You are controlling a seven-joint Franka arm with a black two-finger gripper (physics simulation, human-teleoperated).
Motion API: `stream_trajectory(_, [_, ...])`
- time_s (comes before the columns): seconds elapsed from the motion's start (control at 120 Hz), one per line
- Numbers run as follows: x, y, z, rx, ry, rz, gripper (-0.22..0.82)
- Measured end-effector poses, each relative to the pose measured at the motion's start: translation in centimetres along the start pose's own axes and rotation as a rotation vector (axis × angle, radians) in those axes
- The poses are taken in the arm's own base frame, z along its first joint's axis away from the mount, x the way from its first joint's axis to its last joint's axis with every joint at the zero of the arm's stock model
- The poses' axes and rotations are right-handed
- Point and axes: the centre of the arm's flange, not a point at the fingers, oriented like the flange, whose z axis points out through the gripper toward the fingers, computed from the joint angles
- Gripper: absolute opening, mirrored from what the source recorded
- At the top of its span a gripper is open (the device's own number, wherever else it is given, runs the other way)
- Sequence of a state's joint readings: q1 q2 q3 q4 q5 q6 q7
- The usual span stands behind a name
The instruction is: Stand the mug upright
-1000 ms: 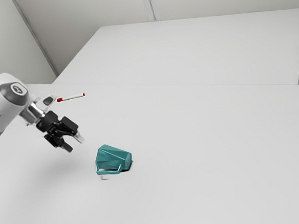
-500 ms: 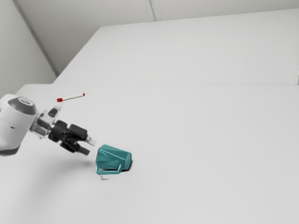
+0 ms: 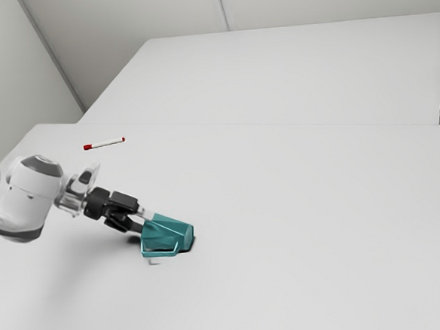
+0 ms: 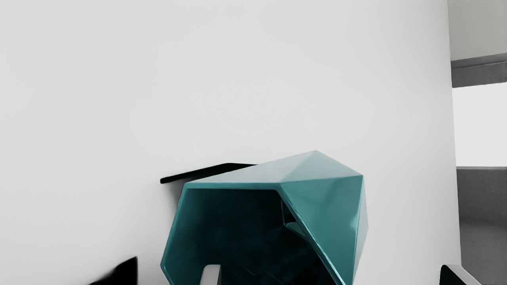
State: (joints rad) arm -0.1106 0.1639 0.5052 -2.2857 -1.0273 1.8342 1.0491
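Mug: The teal mug [image 3: 166, 233] is lying on its side on the white table [image 3: 307, 219], its mouth facing the claw [image 3: 144, 222].
Claw: Standing wide at the mug's mouth, it is gripping nothing; one finger [image 4: 212, 275] is showing against the opening, the other [image 4: 459, 273] outside the wall. Contact with the mug is escaping an onlooker's eye.
Handle: The loop [image 3: 160, 254] is resting low on the mug's side nearest the exterior view's camera.
Likely feel: The mug is looking stiff, fairly light and perhaps brittle; its glossy facets are threatening to slip, though their flats are probably discouraging a roll.
Best hold: The rim [image 4: 231, 185] is offering a wall to pinch from inside and out, before tipping the base down.
Pen: A red-capped pen [image 3: 104, 143] is lying well apart from the mug.
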Motion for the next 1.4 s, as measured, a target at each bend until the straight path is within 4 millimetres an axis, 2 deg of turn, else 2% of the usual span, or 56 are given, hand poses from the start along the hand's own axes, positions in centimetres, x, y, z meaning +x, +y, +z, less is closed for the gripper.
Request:
stream_trajectory(0.508, [-0.5, 0.0, 2.6, -0.073, 0.012, 0.016, 0.59])
stream_trajectory(0.8, [-0.6, 0.0, 2.9, -0.073, 0.012, 0.029, 0.36])
stream_trajectory(1.4, [-0.5, 0.2, 3.1, -0.084, 0.024, 0.043, -0.01])
